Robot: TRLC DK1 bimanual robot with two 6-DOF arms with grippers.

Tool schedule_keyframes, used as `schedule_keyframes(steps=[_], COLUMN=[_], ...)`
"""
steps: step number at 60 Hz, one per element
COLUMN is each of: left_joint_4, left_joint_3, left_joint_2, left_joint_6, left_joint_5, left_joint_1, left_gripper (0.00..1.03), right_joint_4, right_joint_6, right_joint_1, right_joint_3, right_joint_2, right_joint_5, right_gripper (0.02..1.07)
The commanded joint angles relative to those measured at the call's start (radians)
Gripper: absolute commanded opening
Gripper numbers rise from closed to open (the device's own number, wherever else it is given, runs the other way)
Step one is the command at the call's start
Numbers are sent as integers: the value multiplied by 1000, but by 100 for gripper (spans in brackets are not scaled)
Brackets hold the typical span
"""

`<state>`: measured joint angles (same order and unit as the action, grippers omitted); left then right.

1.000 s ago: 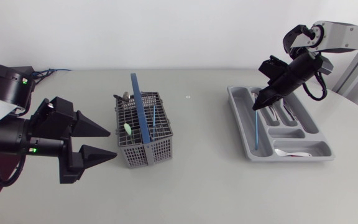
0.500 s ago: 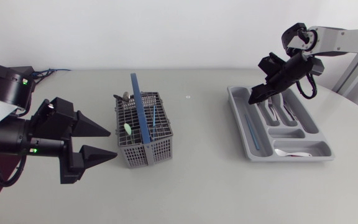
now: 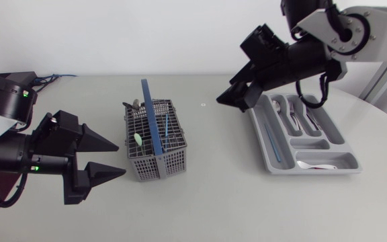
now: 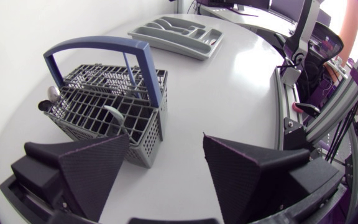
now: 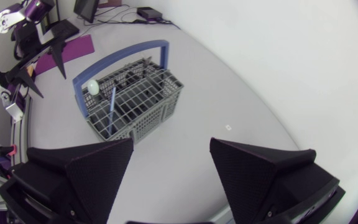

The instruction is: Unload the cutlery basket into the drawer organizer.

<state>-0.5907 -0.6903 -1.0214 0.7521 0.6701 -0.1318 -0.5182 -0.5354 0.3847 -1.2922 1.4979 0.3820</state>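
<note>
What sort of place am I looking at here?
Likely a robotics lab, not a kitchen: a white table holds a cutlery basket and a drawer organizer, with the left gripper and right gripper open above it.

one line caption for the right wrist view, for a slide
Right gripper, open and empty, faces the blue-handled grey cutlery basket across the table, utensils standing inside.
</note>
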Motion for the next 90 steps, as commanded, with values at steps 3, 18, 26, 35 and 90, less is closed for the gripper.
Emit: schedule_keyframes(steps=[3, 18, 26, 35, 90], left_joint_4=[12, 17, 25, 37, 89], left_joint_3=[37, 44, 46, 49, 57], left_joint_2=[17, 20, 21, 21, -11], left_joint_6=[-2, 3, 4, 4, 15], left_joint_5=[-7, -7, -7, -7, -7], left_joint_1=[12, 24, 37, 47, 67], left_gripper=[98, 98, 98, 98, 98], right_joint_4=[50, 144, 187, 225, 277], right_joint_6=[3, 58, 86, 112, 190], right_joint_1=[75, 155, 171, 184, 238], right_joint_3=[77, 77, 56, 33, -93], right_joint_2=[5, 107, 167, 214, 392], right_joint_5=[21, 69, 89, 112, 130], right_gripper=[92, 92, 92, 91, 9])
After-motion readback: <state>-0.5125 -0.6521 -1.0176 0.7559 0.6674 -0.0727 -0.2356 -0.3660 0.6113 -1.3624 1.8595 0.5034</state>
